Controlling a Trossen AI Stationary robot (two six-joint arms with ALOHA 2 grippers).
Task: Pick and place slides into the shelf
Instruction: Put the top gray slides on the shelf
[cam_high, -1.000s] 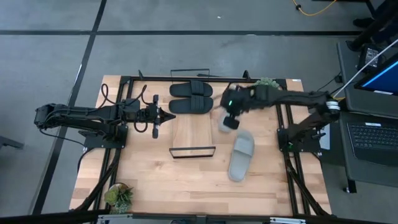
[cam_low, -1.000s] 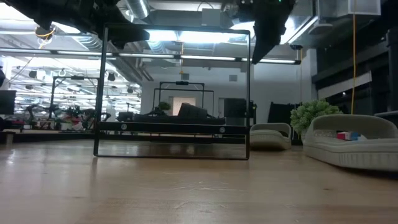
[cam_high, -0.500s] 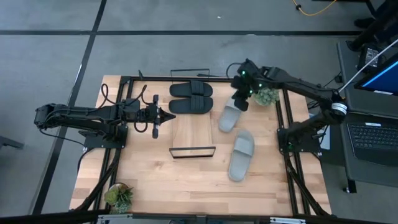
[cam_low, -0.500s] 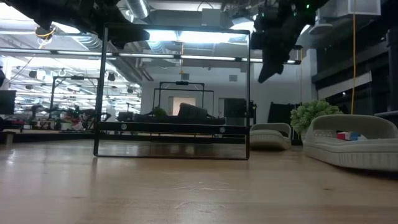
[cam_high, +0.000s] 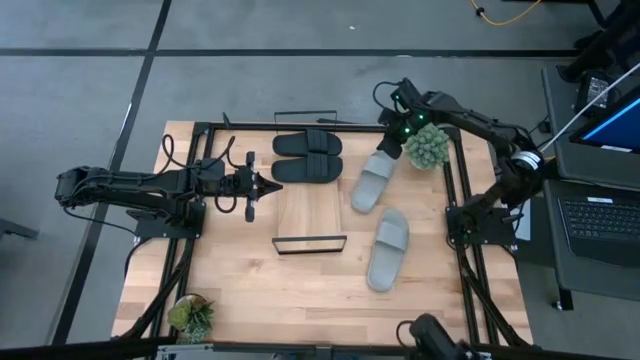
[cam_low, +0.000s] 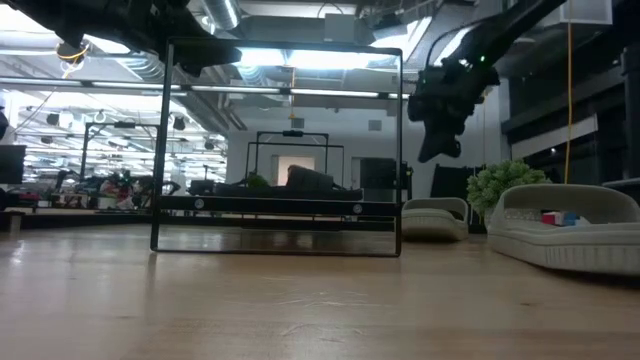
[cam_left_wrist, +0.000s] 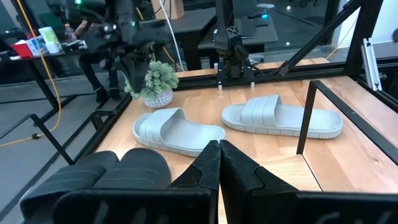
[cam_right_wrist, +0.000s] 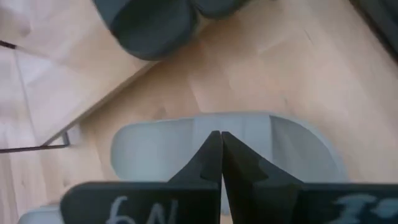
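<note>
A wooden tabletop (cam_high: 250, 280) stands on a grey floor crossed by black tape lines; beyond it the low view shows a workshop hall with strip lights. The shelf (cam_high: 310, 205) lies mid-table, running from far edge toward near edge, and carries two black slides (cam_high: 308, 157) side by side at its far end; the rest of the board is bare. Two grey slides (cam_high: 388, 248) lie on the tabletop right of the shelf, one near the far edge, one toward the middle. The right gripper (cam_high: 397, 133), fingers shut and empty, hangs above the far-right corner beside a small potted plant (cam_high: 428, 147). The left gripper (cam_high: 275, 186), shut and empty, points at the shelf's left edge. Handwriting on the right gripper is unreadable.
</note>
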